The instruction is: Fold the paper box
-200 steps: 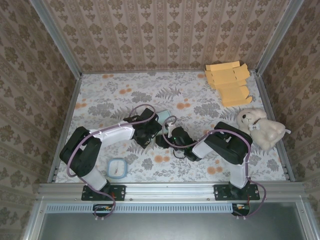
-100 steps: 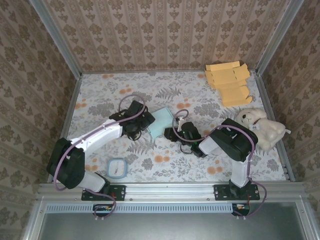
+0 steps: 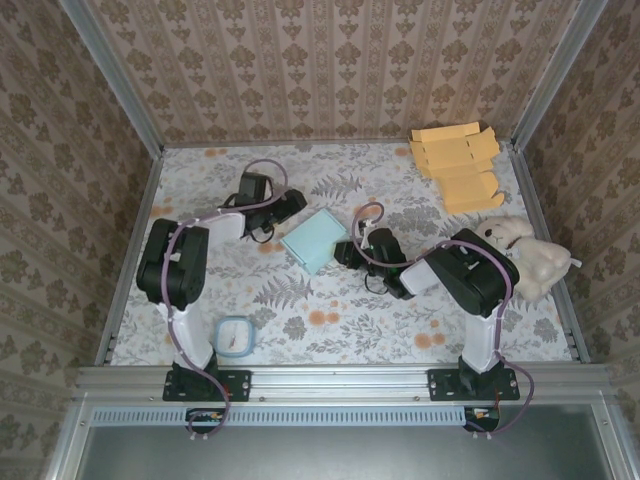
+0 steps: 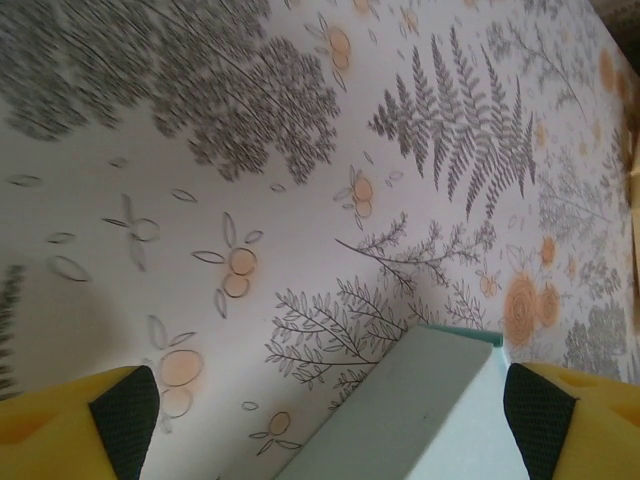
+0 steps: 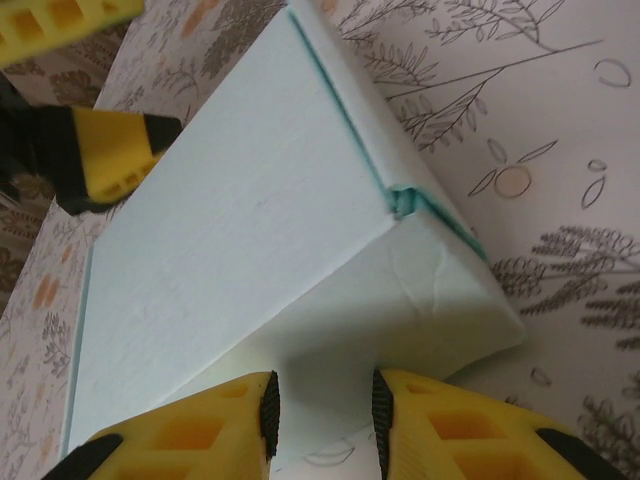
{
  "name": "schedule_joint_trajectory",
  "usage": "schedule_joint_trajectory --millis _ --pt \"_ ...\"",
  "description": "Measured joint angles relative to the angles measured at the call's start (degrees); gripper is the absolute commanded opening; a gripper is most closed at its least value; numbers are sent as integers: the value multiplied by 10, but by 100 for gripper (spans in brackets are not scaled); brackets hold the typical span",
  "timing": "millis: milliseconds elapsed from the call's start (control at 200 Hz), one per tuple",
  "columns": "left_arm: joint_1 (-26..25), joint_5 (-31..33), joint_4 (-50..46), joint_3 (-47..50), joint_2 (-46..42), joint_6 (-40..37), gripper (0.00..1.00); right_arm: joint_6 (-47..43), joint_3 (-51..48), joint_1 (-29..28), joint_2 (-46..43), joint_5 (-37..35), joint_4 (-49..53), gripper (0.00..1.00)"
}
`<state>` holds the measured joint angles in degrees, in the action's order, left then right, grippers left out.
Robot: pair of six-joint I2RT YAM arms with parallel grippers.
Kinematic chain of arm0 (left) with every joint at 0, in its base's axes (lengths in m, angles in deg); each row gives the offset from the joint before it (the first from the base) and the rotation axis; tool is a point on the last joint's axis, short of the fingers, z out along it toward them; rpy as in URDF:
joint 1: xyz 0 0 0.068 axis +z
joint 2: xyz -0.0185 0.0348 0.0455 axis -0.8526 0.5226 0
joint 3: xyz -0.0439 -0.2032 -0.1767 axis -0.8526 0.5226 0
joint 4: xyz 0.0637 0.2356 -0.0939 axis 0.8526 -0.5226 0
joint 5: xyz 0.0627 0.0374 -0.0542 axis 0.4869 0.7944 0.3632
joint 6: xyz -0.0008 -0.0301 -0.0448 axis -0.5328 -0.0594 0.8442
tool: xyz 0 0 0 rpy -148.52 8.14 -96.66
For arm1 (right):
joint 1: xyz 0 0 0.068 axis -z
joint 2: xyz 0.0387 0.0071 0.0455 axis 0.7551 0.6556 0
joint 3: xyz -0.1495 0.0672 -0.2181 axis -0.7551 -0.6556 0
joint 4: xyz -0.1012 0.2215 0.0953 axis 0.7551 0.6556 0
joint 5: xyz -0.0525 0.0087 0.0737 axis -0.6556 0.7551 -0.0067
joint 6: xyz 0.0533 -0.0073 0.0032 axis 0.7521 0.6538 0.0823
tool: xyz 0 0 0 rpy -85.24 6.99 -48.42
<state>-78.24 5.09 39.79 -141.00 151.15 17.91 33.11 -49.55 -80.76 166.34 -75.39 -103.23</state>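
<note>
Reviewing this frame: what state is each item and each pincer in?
paper box: folded into shape, lying flat.
left pincer: open, in the air beside the paper box.
right pincer: part open at the paper box's edge.
cardboard blanks: unfolded, stacked flat.
plush toy: lying loose, untouched.
</note>
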Motion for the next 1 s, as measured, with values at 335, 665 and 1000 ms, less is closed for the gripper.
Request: schedule_joint_trajectory --millis 335,665,1000 --pt "-35 -12 118 111 -38 39 92 -18 87 28 19 36 110 34" --pt "-59 40 111 181 -100 67 94 -67 104 45 -51 53 310 28" --pt "-82 80 114 226 -139 71 94 -75 65 44 -157 87 441 0"
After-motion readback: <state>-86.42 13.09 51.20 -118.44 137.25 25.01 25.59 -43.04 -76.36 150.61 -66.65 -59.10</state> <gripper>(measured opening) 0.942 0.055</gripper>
